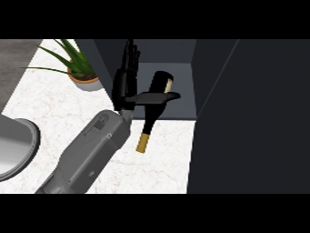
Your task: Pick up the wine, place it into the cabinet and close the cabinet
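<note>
A dark wine bottle (154, 109) with a gold-capped neck lies at the mouth of the open cabinet (174, 59). Its base points into the cabinet's grey inside, and its neck reaches back over the white counter (164, 159). My left hand (125, 86) is against the bottle's left side, fingers stretched up along the cabinet's left wall. The thumb (154, 97) lies across the bottle's middle. The right hand does not show.
The cabinet's dark door (258, 118) stands open and fills the view's right side. A potted green plant (83, 75) stands on the counter left of the cabinet. A large grey round vessel (6, 150) sits at the left edge.
</note>
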